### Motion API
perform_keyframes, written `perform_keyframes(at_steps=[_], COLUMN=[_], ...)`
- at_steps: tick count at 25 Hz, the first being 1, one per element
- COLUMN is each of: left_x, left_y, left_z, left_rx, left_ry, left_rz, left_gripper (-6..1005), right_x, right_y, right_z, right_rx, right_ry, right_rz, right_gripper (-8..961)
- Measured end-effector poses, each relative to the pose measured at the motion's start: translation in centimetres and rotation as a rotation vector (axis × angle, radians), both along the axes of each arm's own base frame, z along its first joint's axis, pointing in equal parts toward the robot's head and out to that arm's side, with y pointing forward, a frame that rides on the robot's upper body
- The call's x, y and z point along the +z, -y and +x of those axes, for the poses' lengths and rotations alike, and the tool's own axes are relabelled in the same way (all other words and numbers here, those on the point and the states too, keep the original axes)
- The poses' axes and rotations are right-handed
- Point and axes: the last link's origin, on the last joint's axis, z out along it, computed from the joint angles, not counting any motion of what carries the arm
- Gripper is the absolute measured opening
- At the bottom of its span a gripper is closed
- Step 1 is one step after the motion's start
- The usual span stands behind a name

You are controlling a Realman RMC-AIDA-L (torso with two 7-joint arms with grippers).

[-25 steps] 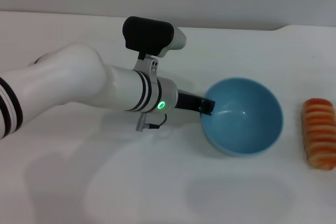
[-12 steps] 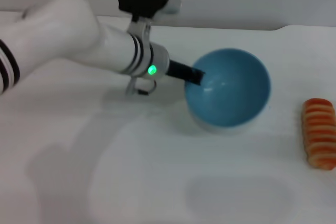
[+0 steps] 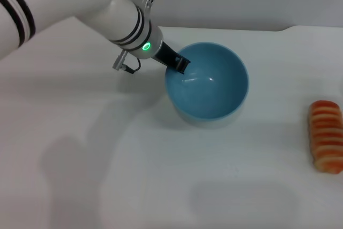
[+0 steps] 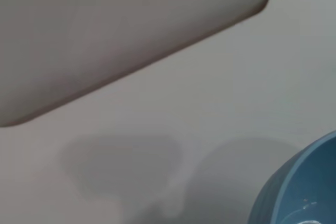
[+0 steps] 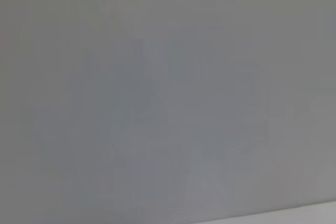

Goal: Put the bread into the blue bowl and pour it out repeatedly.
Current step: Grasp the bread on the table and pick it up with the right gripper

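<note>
From my remote station, L to R on the head cam: the left arm [image 3: 80, 9] enters from the upper-left corner, white housing w/ black bands and a green status LED near the wrist. The left gripper [image 3: 179, 65] sits at the blue bowl [image 3: 214, 97], pinching its far-left rim; one dark finger [image 3: 177, 63] shows on the rim, reaching into the bowl. The bowl is tilted, opening facing toward me and a bit up, interior bare, w/ its shadow on the white table [image 3: 161, 186] just below it. I cannot tell whether the underside touches the table.

Far R, at the frame edge and well apart from the bowl, the bread [image 3: 326, 135] lies flat on the table, orange-red and cream stripes up.

Left wrist cam: only a blue bowl section [image 4: 299, 192], table surface and the far table edge.

Right gripper: not in view; right wrist cam gives plain grey and a white strip at lower right.
</note>
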Motion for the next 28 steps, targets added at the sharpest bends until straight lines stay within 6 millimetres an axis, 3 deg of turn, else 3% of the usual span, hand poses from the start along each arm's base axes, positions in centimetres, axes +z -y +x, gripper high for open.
perform_keyframes(at_steps=[7, 8, 13, 20, 28], left_x=[0.2, 0.1, 0.0, 0.1, 0.2], left_y=[0.1, 0.2, 0.3, 0.1, 0.0], left_z=[-0.1, -0.3, -0.6, -0.9, -1.3], left_rx=[0.028, 0.035, 0.048, 0.057, 0.059], left_ry=[-0.001, -0.001, -0.003, 0.018, 0.030], left_rz=[-0.015, -0.015, -0.016, 0.008, 0.030], left_gripper=[-1, -1, 0, 0, -1], right_x=[2.8, 4.1, 6.6, 9.0, 9.1], right_y=[-2.8, -3.6, -4.5, -3.2, -0.6], right_z=[-1.8, -2.7, -4.5, -6.2, -4.3], right_rx=[0.081, 0.068, 0.023, -0.154, -0.210], right_ry=[-0.150, -0.165, -0.145, -0.128, -0.148], right_rz=[-0.240, -0.335, -0.464, -0.695, -0.746], right_gripper=[653, 652, 646, 637, 628])
